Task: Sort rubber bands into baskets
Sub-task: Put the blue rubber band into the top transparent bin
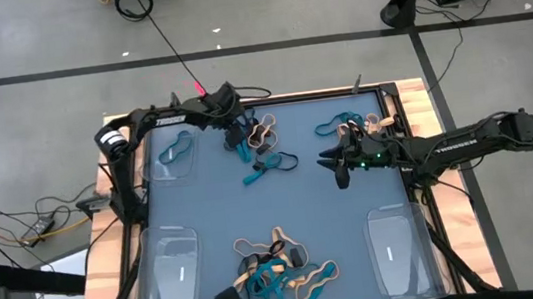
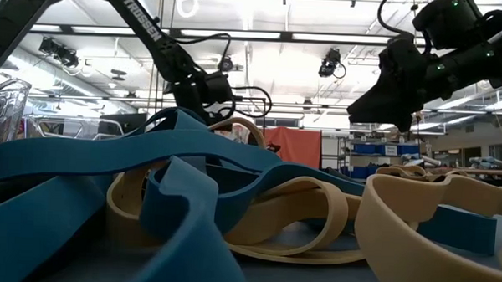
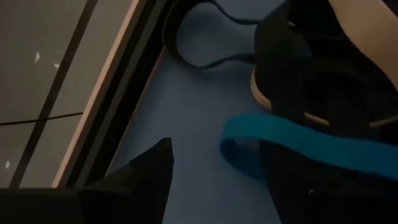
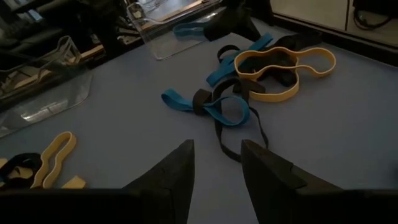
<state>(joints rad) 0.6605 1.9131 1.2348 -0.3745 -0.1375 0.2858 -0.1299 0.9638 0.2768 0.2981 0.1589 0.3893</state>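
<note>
Blue mat holds rubber bands in piles: bottom centre, upper centre, upper right; baskets near the corners. I see left gripper jaws spread wide, empty, over the upper-centre pile. Right gripper mid-right, jaws partly open, holding nothing

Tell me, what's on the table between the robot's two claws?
In the high view, a loose bunch of blue, black and tan rubber bands lies on the mat between the left gripper and the right gripper.
</note>
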